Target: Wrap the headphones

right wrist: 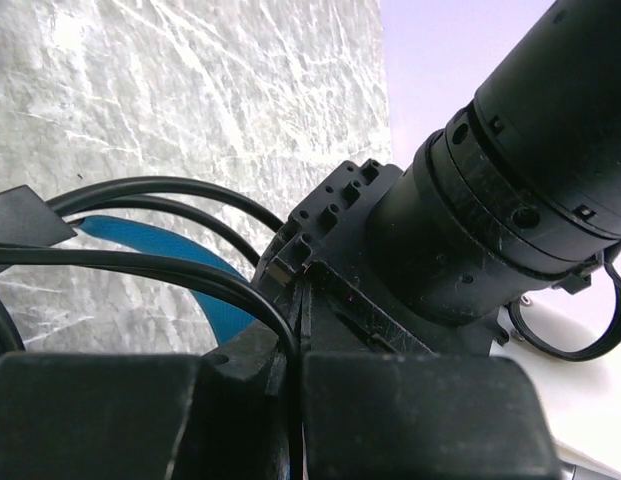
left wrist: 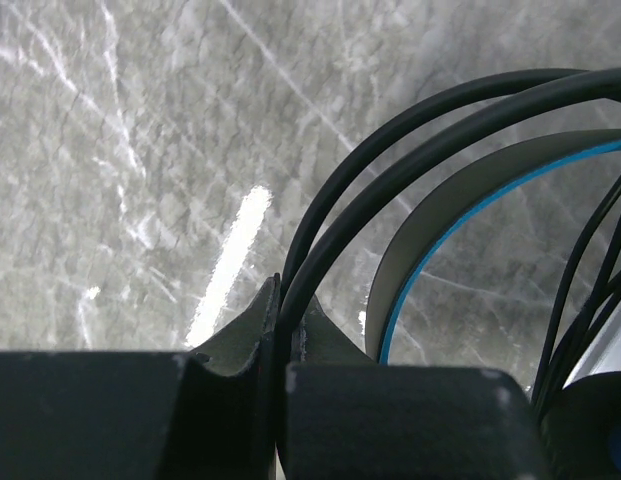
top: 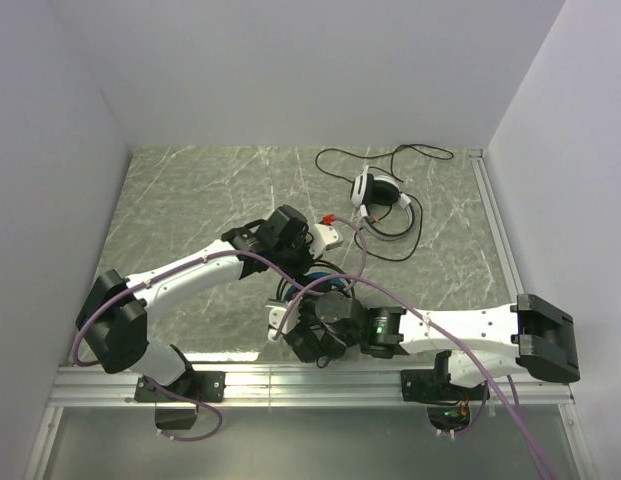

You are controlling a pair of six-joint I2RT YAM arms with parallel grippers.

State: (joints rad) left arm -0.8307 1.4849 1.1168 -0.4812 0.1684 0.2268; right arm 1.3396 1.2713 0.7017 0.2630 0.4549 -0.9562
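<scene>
Pinched black cable (left wrist: pixel 330 225) in left jaws and right jaws alike, near middle of desk (top: pixel 190 200), likely tensioning loops by blue headband (left wrist: pixel 470 190); ignored white headset (top: pixel 378 190) lying at 1 o'clock.

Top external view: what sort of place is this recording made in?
Probably a lab robot cell: a marble-patterned tabletop boxed in by plain white walls, with an aluminium rail along its near edge.
</scene>
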